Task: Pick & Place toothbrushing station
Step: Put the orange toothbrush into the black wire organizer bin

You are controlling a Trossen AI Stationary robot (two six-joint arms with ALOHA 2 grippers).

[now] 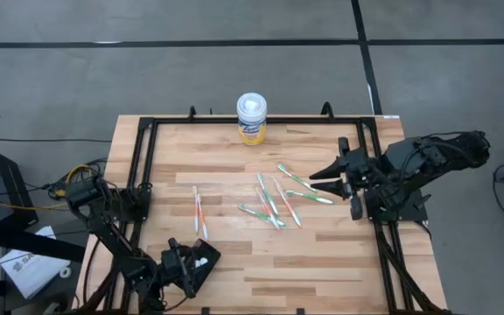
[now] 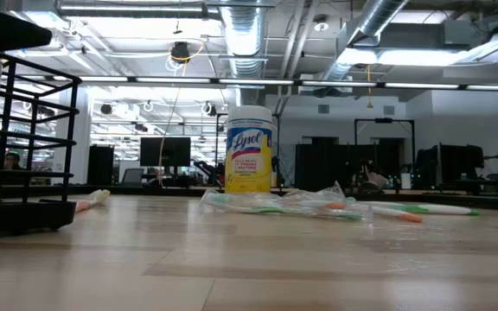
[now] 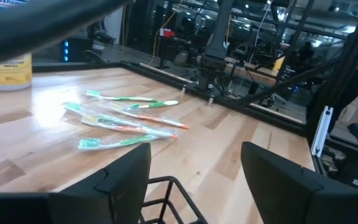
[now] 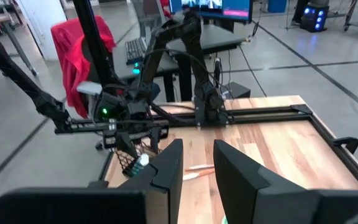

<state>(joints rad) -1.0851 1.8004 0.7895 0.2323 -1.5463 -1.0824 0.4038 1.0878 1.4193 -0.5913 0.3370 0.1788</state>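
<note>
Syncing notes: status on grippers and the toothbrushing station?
Left gripper open over toothbrushing station, near table edge. Right gripper open, empty, high above the table. Nothing in the way.

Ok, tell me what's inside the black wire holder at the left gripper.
In the toothbrushing station, one white-and-green item shows through the wires. What it is cannot be told, and the left gripper hides the rest.

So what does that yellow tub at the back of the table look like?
The wipes tub is round and tall, and looks like plastic. It has a white lid and a yellow label with blue Lysol lettering. It stands upright on the wooden table, near the middle of the far edge. Its lid is on. Nothing touches it but the table. The toothbrushes lie scattered in front of it, apart from it.
</note>
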